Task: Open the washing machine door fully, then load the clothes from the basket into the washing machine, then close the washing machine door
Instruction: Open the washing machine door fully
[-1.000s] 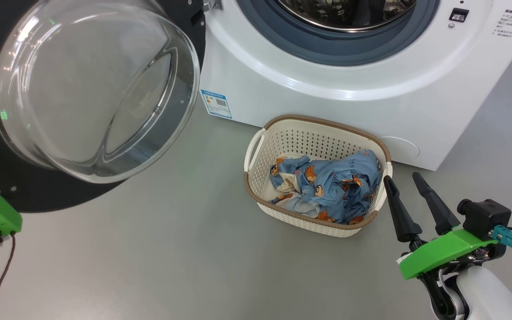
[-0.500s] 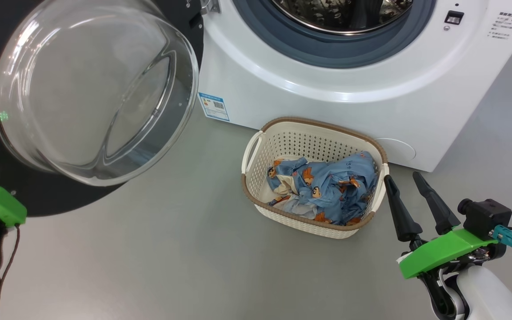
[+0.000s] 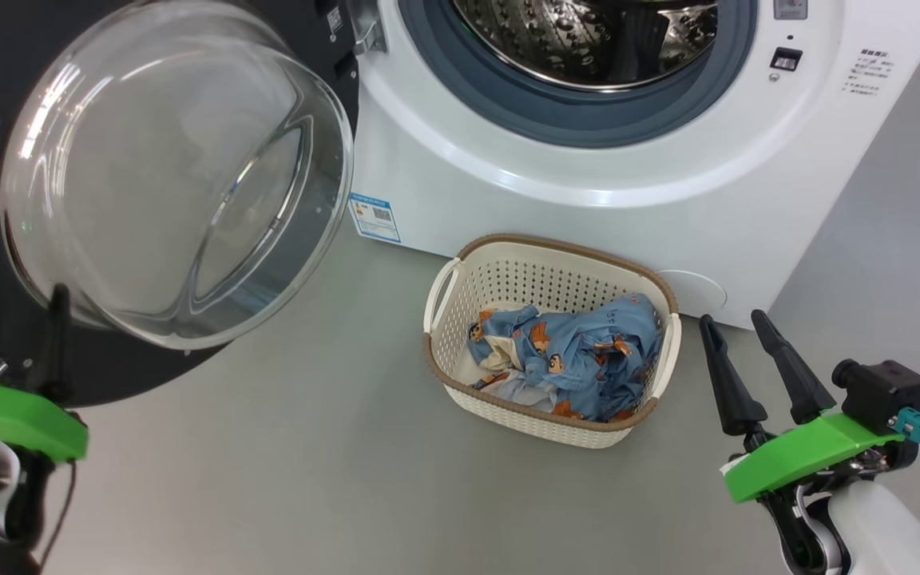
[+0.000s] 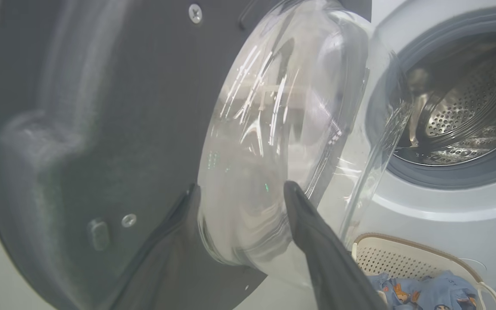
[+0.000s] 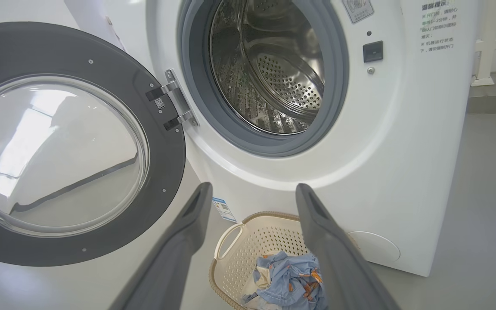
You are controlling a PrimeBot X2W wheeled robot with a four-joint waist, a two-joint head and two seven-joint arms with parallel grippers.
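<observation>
Bright, even indoor light, faint soft shadows on the grey floor (image 3: 284, 479), white glare streaks across the glass of the washing machine door (image 4: 274, 129) — left wrist view hazy, smeared — steel drum (image 5: 274, 86) gleaming, near fingers (image 4: 325, 258) blurred

Left tool (image 4: 241, 185) now unclenched, seemingly off door (image 4: 101, 107)

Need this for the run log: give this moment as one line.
washing machine door: open | clothes: in basket | left gripper: open, by door | right gripper: open, near basket
</observation>
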